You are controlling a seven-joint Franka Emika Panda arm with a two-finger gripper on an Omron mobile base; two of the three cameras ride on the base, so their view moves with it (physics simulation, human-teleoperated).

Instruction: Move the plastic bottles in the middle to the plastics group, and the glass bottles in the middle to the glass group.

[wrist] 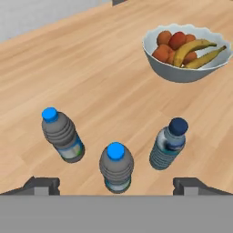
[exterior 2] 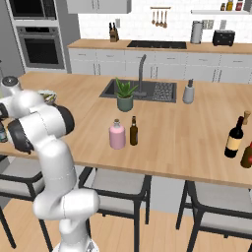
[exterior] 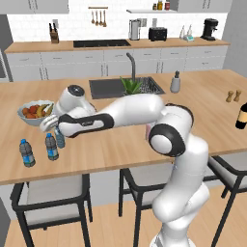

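While the gripper (wrist: 113,189) hangs wide open above the water bottles, with nothing between its fingertips, the plastic side looks done: three small water bottles stand close together on the wooden counter (wrist: 104,77) near the fruit bowl (wrist: 182,68), and the dark-capped bottle (wrist: 167,143) stands just beside the two blue-capped ones (wrist: 116,166). So I'd guess the plastic one is already parked with its group. What's left sits in the middle of the counter in the right base view: the pale-pink bottle (exterior 2: 117,134) and the slim amber bottle (exterior 2: 133,131), nearly touching each other, well apart from the dark wine bottle (exterior 2: 234,137) at the far end. The risk I see: the hand is right over those lightweight bottles, so a sideways pull-away could clip a cap and tip one over. And later, the pink and amber bottles are so close together that open fingers going around one could easily nudge the other over.
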